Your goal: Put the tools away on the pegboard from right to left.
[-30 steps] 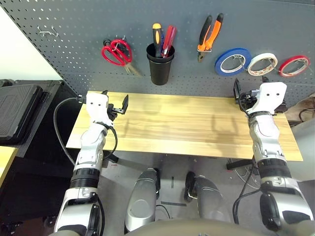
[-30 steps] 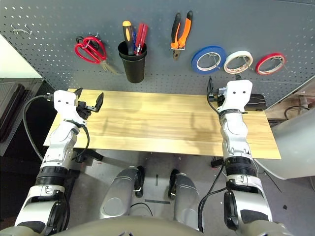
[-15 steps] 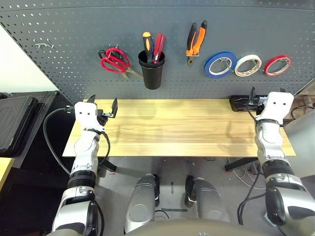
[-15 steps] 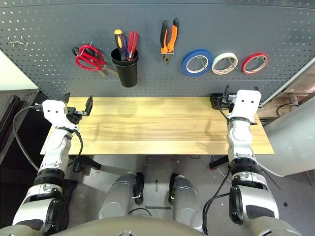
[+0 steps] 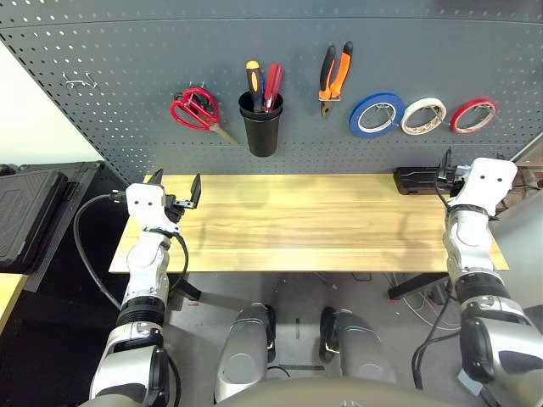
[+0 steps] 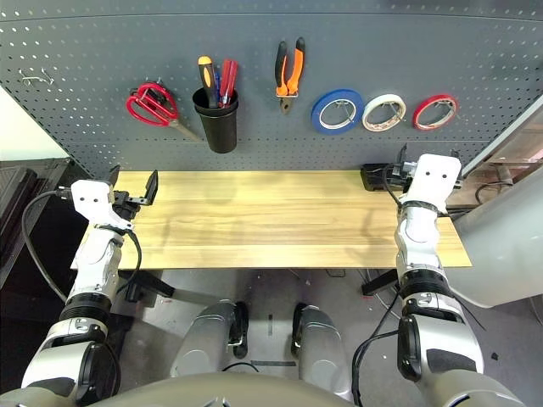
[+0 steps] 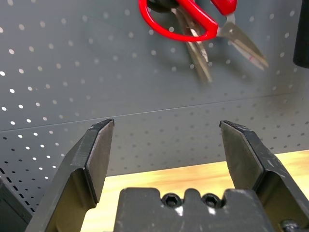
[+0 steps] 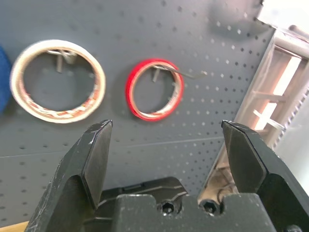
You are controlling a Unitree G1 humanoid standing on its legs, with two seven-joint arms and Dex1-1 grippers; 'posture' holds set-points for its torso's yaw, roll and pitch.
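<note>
Light is even and fairly bright across the head views, with soft, faint shadows on the pale wooden tabletop (image 5: 322, 220) near its back edge. The large dark grey perforated pegboard (image 5: 127, 51) is evenly lit with no glare, and its top edge bows, as from a wide lens. In the right wrist view the whitish tape roll (image 8: 57, 81) looks softly blurred, and bright light washes out the area beside the board. In the left wrist view the red-handled scissors (image 7: 186, 21) cast a soft shadow on the panel.
</note>
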